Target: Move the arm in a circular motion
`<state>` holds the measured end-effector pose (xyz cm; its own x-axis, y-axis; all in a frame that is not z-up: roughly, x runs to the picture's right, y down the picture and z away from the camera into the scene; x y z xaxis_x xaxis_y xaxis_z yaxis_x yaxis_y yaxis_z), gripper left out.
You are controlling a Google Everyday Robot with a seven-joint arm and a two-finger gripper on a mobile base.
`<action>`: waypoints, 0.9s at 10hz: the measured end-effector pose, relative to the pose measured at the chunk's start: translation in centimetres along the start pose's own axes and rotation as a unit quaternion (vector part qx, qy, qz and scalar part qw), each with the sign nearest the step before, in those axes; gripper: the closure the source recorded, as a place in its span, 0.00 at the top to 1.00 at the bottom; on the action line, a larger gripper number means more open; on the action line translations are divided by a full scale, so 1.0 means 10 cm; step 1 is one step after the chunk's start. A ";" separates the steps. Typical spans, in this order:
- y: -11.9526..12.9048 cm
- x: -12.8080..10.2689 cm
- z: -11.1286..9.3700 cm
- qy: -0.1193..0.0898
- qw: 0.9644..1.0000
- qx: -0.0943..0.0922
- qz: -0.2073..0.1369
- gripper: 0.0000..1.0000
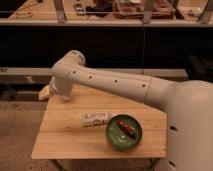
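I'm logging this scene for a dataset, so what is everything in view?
table: one, light wood, centre of the view
bowl: one, green, on the table's front right
brown item: one, brown, lying in the bowl; too unclear to identify
packet: one, white with print, flat on the table just left of the bowl
pale yellow object: one, at the table's back-left corner, partly hidden by the arm
counter: one, pale, across the background, with clutter on top
arm: one, cream-white with dark dots, reaching from the right over the table's back edge, bending down at the left
gripper: partly in view; it hangs at the arm's end above the back-left corner
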<state>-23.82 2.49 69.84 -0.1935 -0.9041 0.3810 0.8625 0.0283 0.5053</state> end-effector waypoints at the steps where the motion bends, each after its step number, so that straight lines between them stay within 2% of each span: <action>1: 0.00 0.00 0.00 0.000 1.000 0.000 0.000 0.80; 7: 0.00 0.00 0.00 0.000 1.000 0.000 0.000 0.80; 8: 0.00 0.00 0.00 0.000 1.000 0.000 0.000 0.76; 9: 0.00 0.00 0.00 0.000 1.000 0.000 0.000 0.69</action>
<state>-23.81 2.49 69.85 -0.1934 -0.9041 0.3811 0.8626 0.0284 0.5052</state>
